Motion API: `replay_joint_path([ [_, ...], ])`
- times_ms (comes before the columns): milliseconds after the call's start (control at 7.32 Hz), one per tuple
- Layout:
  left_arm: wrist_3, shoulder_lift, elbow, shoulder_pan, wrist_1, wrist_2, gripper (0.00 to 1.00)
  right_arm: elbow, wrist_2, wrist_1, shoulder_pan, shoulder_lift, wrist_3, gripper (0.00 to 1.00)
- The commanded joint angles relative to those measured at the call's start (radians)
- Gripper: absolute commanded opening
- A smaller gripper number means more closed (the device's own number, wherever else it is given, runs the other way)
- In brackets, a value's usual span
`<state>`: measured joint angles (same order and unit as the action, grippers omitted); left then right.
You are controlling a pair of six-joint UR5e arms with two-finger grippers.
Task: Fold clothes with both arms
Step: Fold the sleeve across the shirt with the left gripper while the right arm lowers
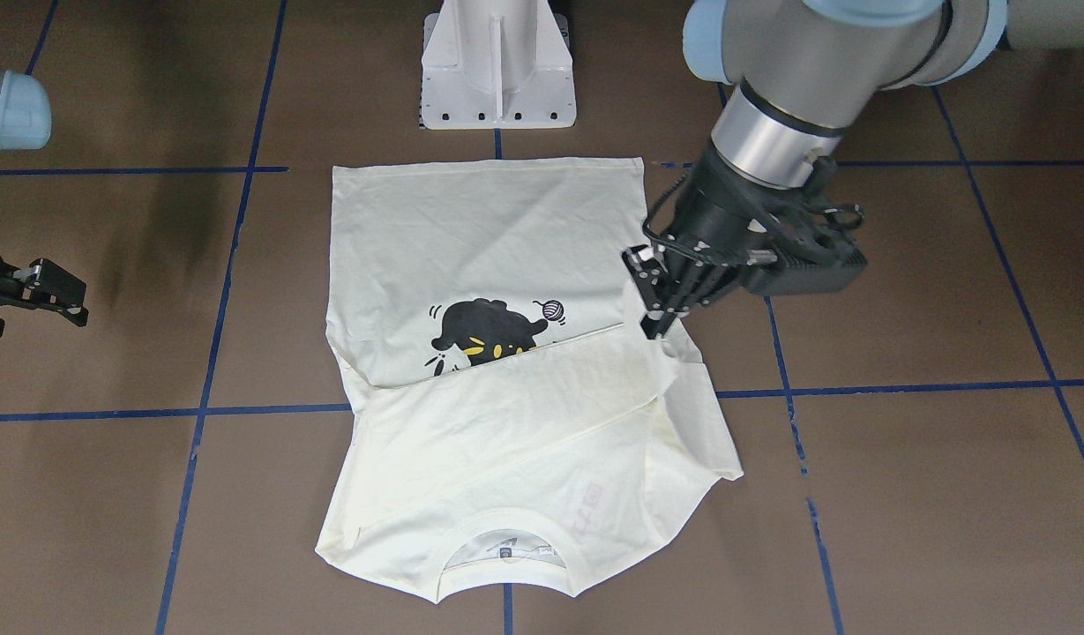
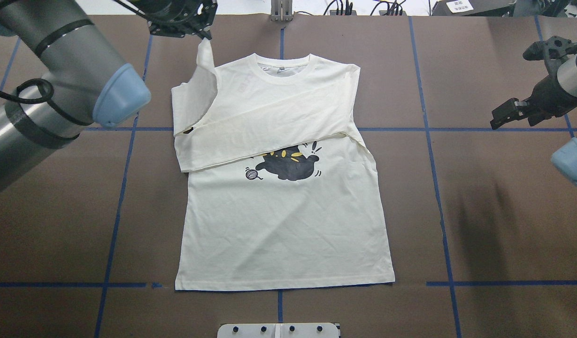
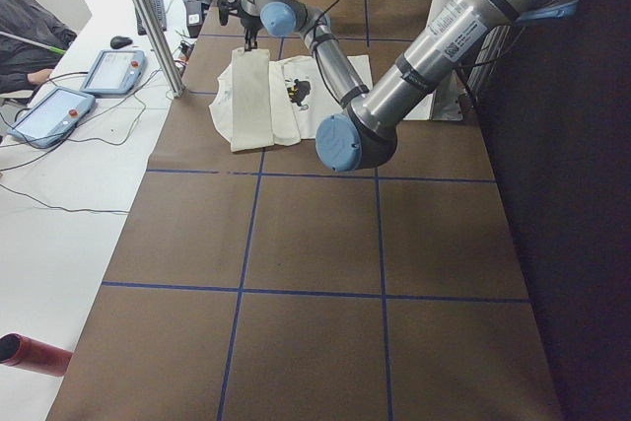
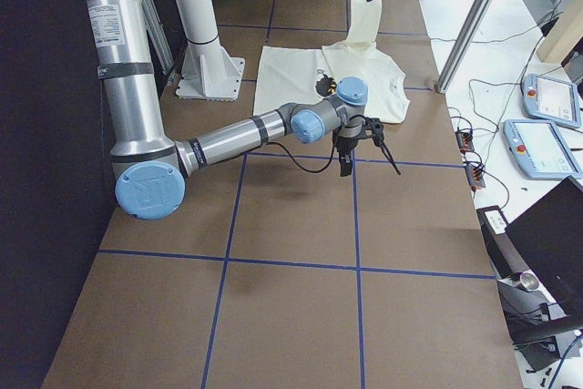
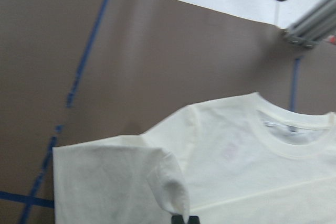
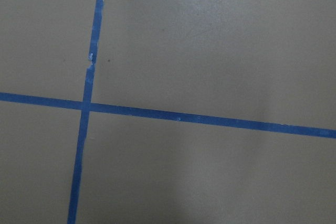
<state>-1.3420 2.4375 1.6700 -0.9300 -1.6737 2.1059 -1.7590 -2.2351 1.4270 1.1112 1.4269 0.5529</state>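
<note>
Cream T-shirt (image 1: 489, 229) lies flat on my counter (image 1: 903, 485), just before the white pedestal (image 1: 497, 70). Left gripper (image 1: 658, 333) is clamped on its lifted sleeve (image 2: 205, 77); right gripper (image 1: 70, 300), fingers apart, hangs well off the pedestal.

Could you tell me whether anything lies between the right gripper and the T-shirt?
Nothing visible does: only the brown table with its blue tape lines lies between the open right gripper and the T-shirt.
</note>
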Motion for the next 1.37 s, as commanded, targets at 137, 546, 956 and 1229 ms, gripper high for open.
replay_joint_path([
  [137, -0.187, 0.153, -0.244, 0.13, -0.218, -0.038, 0.0, 0.019, -0.001, -0.003, -0.002, -0.009, 0.007, 1.0],
  [546, -0.341, 0.23, -0.523, 0.282, -0.439, -0.246, 0.0, 0.041, -0.003, -0.003, -0.002, -0.036, 0.036, 1.0],
  [956, -0.367, 0.318, -0.745, 0.405, -0.652, -0.411, 1.0, 0.065, -0.005, -0.007, -0.016, -0.078, 0.076, 1.0],
  [1229, -0.264, 0.27, -0.698, 0.402, -0.647, -0.408, 1.0, 0.081, -0.001, -0.037, -0.054, -0.101, 0.099, 1.0],
])
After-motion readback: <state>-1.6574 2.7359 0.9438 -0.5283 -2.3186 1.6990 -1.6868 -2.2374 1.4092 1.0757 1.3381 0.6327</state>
